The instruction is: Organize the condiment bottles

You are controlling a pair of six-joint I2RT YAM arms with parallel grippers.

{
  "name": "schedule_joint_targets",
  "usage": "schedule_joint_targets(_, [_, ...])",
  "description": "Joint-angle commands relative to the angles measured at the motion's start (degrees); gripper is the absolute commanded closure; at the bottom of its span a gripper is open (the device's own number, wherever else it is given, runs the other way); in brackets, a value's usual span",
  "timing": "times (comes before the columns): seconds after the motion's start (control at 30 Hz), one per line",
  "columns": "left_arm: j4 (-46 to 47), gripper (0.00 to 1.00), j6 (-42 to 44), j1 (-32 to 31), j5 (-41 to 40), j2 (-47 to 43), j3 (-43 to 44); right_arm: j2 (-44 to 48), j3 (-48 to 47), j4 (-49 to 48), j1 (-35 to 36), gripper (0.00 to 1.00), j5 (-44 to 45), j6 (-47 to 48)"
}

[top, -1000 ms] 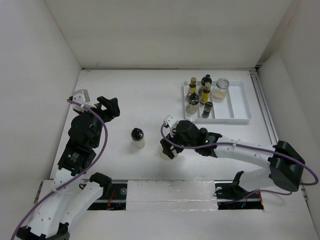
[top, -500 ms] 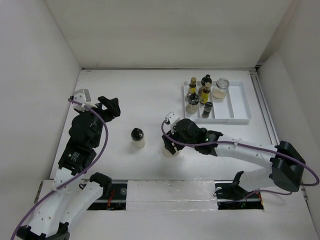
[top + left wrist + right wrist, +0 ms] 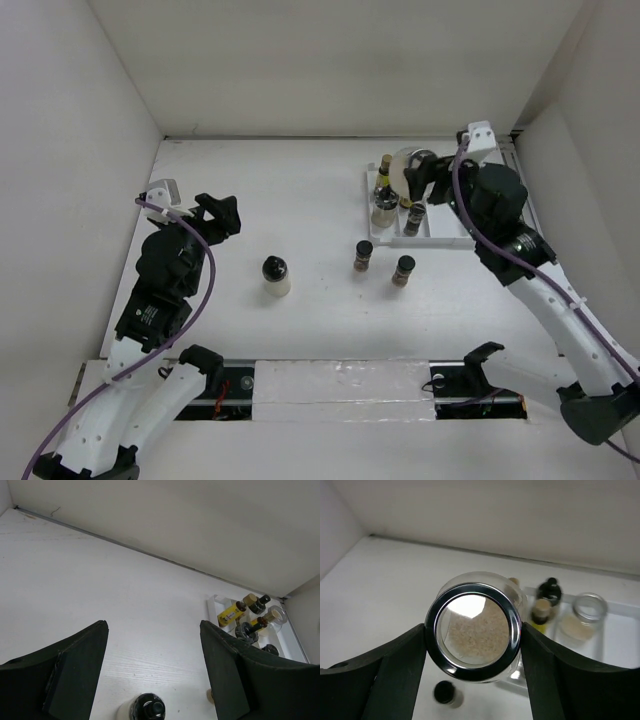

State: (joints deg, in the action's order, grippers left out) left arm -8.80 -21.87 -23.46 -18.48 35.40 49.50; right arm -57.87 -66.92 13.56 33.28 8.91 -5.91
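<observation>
My right gripper (image 3: 420,178) is shut on a wide silver-lidded jar (image 3: 474,632) of pale grains and holds it above the white divided tray (image 3: 482,212). In the right wrist view the tray (image 3: 620,630) holds another pale jar (image 3: 583,616) and slim yellow-oil bottles (image 3: 541,610). Two brown spice jars (image 3: 363,256) (image 3: 403,270) stand on the table in front of the tray. A pale black-capped bottle (image 3: 276,276) stands mid-table. My left gripper (image 3: 216,212) is open and empty to its left. That bottle (image 3: 146,708) lies low between its fingers' line of view.
The tray's left compartments hold several bottles (image 3: 384,195). White walls close in the table at the back and both sides. A rail (image 3: 530,220) runs along the right of the tray.
My right arm has swung from the table's middle up to the tray, carrying the pale jar. Two brown spice jars now show where the arm was. The left arm has not moved.
</observation>
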Motion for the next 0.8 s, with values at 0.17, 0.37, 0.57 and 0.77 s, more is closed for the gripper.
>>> schedule_joint_targets(0.17, [2.65,0.30,0.77,0.26,0.81,-0.42,-0.01,-8.48,1.69,-8.11,-21.84,0.49,-0.91,-2.78])
schedule_joint_targets(0.37, [2.65,0.30,0.25,0.26,2.04,0.72,-0.01,-18.14,2.40,-14.44,-27.92,0.49,-2.05,-4.19])
schedule_joint_targets(0.57, [3.60,0.30,0.25,0.26,1.52,-0.77,-0.62,-23.86,5.03,-17.69,-29.93,0.49,-3.19,-4.20])
schedule_joint_targets(0.77, [3.08,0.30,0.25,0.26,1.52,0.63,-0.63,-31.34,4.51,-18.92,-32.75,0.48,-5.39,-5.33])
